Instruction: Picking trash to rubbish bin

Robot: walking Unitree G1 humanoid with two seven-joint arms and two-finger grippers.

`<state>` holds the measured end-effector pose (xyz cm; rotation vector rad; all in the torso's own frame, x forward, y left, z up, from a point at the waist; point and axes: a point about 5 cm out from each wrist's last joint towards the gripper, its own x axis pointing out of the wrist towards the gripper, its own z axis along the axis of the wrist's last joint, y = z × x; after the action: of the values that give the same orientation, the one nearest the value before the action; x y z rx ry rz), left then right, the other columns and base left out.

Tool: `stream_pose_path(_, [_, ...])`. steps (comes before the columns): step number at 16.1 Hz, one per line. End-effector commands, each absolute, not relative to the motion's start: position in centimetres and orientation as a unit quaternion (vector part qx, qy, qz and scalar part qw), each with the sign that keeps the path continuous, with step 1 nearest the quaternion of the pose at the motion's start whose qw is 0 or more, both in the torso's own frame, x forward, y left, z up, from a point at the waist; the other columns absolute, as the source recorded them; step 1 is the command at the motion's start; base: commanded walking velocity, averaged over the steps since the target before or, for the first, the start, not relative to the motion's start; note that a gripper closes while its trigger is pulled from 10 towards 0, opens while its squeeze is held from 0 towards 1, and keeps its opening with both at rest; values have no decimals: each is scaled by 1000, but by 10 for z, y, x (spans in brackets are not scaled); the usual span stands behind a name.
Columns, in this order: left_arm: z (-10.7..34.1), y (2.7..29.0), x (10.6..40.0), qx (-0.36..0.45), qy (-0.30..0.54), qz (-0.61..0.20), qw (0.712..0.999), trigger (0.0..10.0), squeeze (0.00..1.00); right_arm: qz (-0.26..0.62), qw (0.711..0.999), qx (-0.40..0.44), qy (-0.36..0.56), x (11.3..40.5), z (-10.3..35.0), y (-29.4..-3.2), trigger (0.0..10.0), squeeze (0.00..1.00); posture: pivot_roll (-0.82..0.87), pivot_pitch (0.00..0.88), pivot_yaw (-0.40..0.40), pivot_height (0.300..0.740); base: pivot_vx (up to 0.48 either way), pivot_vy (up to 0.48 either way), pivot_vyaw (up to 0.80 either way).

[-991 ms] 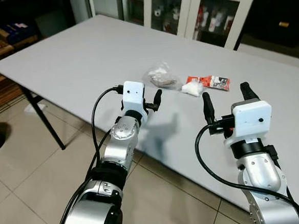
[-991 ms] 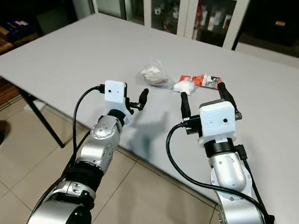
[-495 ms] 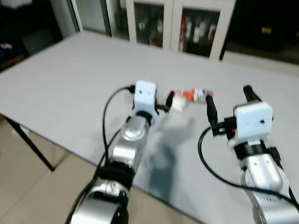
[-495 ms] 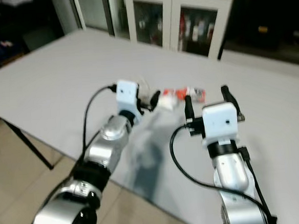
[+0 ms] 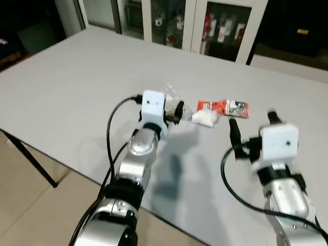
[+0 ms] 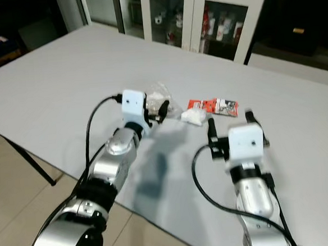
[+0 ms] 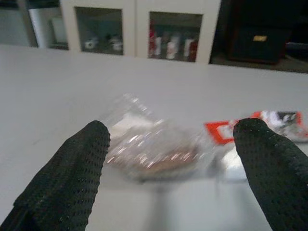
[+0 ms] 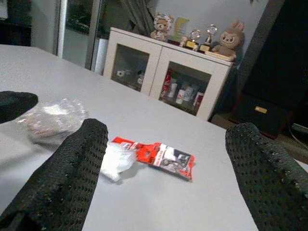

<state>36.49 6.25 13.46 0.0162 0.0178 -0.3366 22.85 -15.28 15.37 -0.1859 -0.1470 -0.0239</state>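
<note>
A crumpled clear plastic bag (image 7: pixel 149 147) lies on the grey table (image 5: pixel 82 78), and my left gripper (image 5: pixel 174 109) is open above the table, short of the bag, which lies ahead of its fingers. Just to the right lie a white tissue wad (image 5: pixel 204 118) and a red snack wrapper (image 5: pixel 226 107). My right gripper (image 5: pixel 253 123) hangs open over the table, nearer me than the wrapper and touching nothing. In the right wrist view the wrapper (image 8: pixel 161 155), the tissue (image 8: pixel 115 161) and the bag (image 8: pixel 50 120) lie ahead of its fingers (image 8: pixel 67 183).
The table's near edge runs diagonally under my arms, with tiled floor (image 5: pixel 24 223) and a black table leg (image 5: pixel 31 161) below it. A white cabinet with glass doors (image 5: pixel 202 19) stands behind the table, with dark furniture (image 5: pixel 303 23) to its right.
My left arm has reached forward from near the table edge until its open fingers are nearer the plastic bag, but still short of it. The right gripper has sunk lower. The camera has shifted too.
</note>
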Motion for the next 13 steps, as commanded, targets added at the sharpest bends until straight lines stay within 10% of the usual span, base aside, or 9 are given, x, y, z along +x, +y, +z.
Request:
stream_pose_path(1, [135, 64, 365, 16, 8, -167, 986, 10000, 0, -11, 993, -84, -80, 228, 154, -152, 10000, 0, 54, 50, -37, 740, 0, 0, 0])
stream_pose_path(13, [159, 86, 394, 105, 9, -153, 983, 10000, 0, 11, 1000, -10, 10, 185, 125, -134, 10000, 0, -23, 245, 11, 740, 0, 0, 0])
